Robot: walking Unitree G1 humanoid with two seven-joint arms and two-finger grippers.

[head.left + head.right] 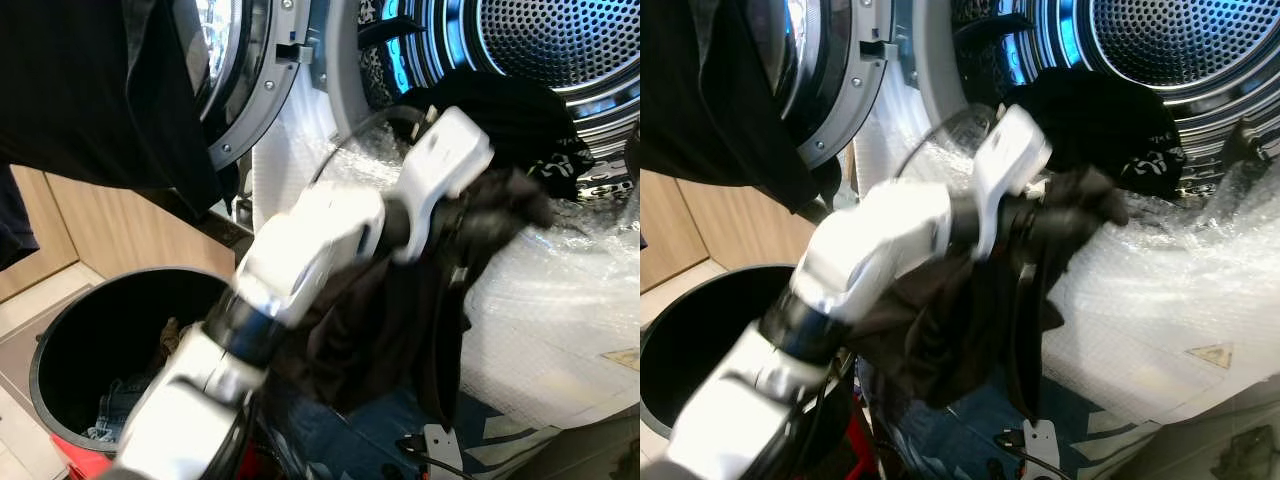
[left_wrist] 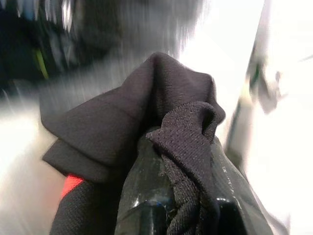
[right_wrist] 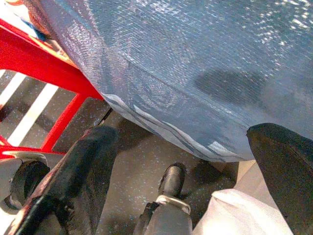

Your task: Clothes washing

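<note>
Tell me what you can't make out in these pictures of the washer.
- Left gripper: the dark garment it grips wraps its fingers.
- Drum interior: cut off by the eye views' top edge.
- Black bin contents: mostly in shadow.
- Left wrist view's background: motion-blurred.
- Right gripper: open, near blue cloth; surroundings unclear.

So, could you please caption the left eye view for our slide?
Left tool holds a dark garment at the open washer drum, near a black laundry basket.

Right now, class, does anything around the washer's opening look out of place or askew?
Yes. A black garment slumps over the drum's rim, half in and half out, not fully inside. The left pincer grips a dark cloth that dangles outside, below the opening. Another dark garment hangs over the open door.
</note>
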